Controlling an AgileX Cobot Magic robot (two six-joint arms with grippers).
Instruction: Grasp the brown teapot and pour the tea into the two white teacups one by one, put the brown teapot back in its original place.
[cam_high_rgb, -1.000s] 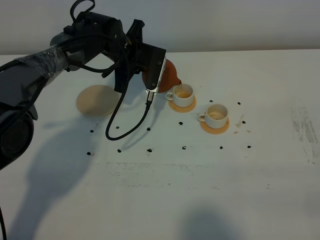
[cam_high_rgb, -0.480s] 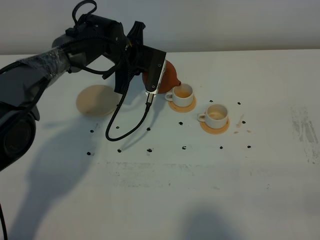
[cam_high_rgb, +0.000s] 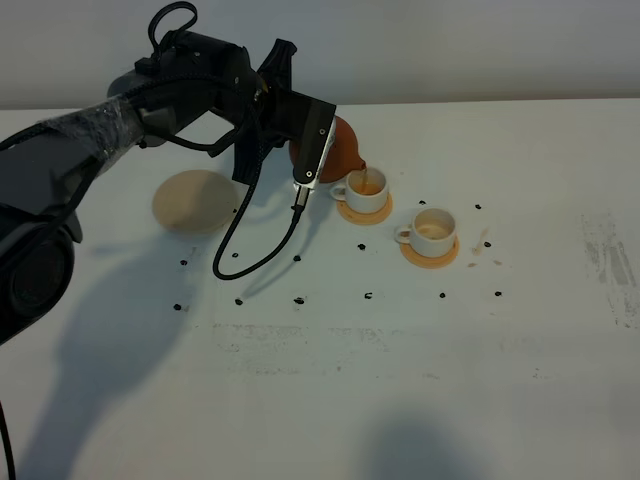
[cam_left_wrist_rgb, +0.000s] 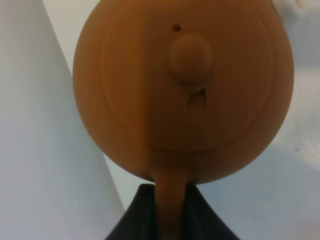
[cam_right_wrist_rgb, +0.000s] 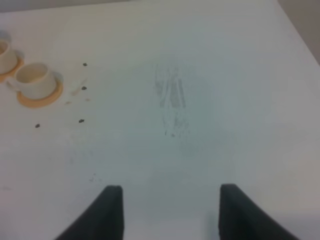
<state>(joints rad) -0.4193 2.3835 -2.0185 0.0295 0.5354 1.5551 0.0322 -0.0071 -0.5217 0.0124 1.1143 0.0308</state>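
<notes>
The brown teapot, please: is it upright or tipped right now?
Tipped: the brown teapot hangs spout-down over the farther white teacup.

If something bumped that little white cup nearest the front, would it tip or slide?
The nearer white teacup looks squat and upright, so it would probably slide rather than tip. Its orange coaster might shift with it. It looks ceramic, so likely stiff but fragile.

Left arm (cam_high_rgb: 150, 110) crowds the table's (cam_high_rgb: 400, 400) far left, teapot held near the middle. Teacups (cam_high_rgb: 434, 227) stand mid-table; near and right edges free.
</notes>
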